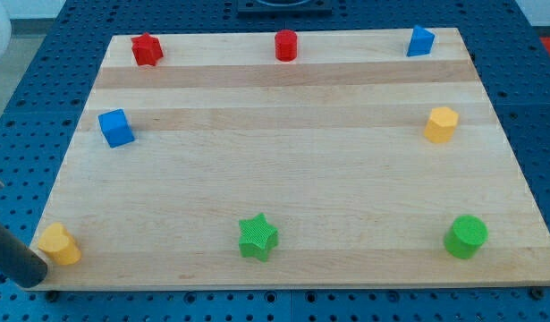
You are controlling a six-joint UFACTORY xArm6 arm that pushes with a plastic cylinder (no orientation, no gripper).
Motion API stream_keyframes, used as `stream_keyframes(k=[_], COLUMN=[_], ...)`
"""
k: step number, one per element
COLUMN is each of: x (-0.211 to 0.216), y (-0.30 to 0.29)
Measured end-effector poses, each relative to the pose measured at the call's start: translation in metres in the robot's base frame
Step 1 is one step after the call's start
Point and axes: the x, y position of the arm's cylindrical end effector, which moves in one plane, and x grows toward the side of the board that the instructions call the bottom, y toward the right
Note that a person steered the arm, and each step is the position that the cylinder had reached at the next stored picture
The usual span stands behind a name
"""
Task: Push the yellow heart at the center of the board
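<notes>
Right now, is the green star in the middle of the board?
No, the green star sits near the board's bottom edge, not in its middle.

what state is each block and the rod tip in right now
my tip: at the board's bottom-left corner, just left of the yellow heart
yellow heart: bottom-left corner, not yet at the center
yellow hexagon: right edge, standing free
green star: bottom middle, standing free
green cylinder: bottom right, standing free
</notes>
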Motion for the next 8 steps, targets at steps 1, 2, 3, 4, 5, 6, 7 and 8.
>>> stream_keyframes(k=[1,2,3,4,5,6,7,8], x=[-0.003,-0.015,-0.016,-0.017,-0.025,-0.042,-0.044,-0.053], y=[0.023,0.029,0.012,-0.003,0.000,0.007,0.020,0.047])
